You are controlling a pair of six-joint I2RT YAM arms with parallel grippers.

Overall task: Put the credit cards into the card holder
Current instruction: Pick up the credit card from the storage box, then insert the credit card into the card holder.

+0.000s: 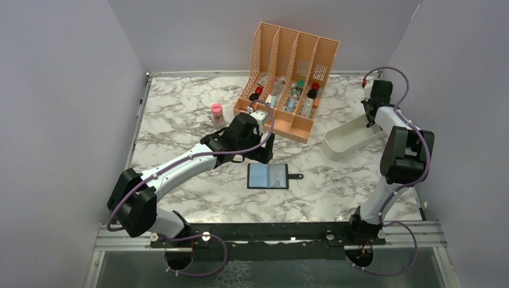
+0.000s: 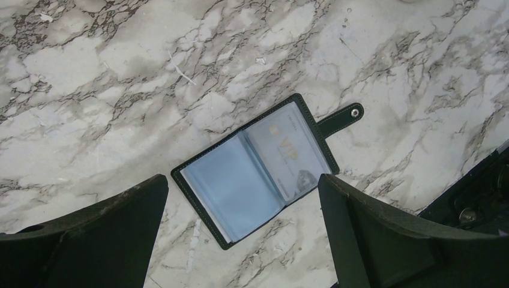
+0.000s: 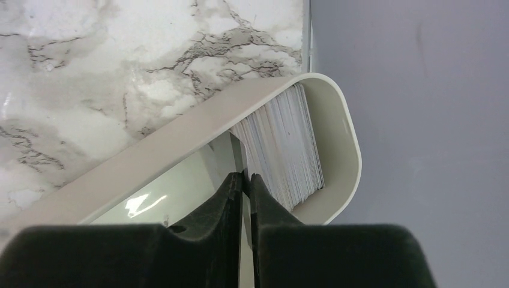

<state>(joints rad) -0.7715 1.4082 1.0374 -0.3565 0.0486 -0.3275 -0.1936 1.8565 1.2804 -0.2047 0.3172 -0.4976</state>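
The card holder [image 1: 268, 176] lies open and flat on the table [image 1: 180, 114] near the middle, with bare marble on every side. Its strap [image 2: 342, 117] sticks out to one side. The left gripper [image 2: 242, 180] hangs above it, fingers [image 2: 108, 228] spread wide and grasping nothing. Its wrist view shows what the top view does not: a pale gold card [image 2: 288, 150] sits behind the pocket nearest the strap, and the other pocket looks bare.

The right gripper [image 3: 246, 180] is down inside the white tray [image 3: 180, 135] at the table's far right, close to the side wall. Only its wrist view shows the credit cards [image 3: 285, 150], stacked on edge against the tray's rounded end. The fingers are closing, now a thin slit apart, at the front of the stack.

An orange file organiser [image 1: 288, 72] and a small pink jar [image 1: 216, 113] stand further back.
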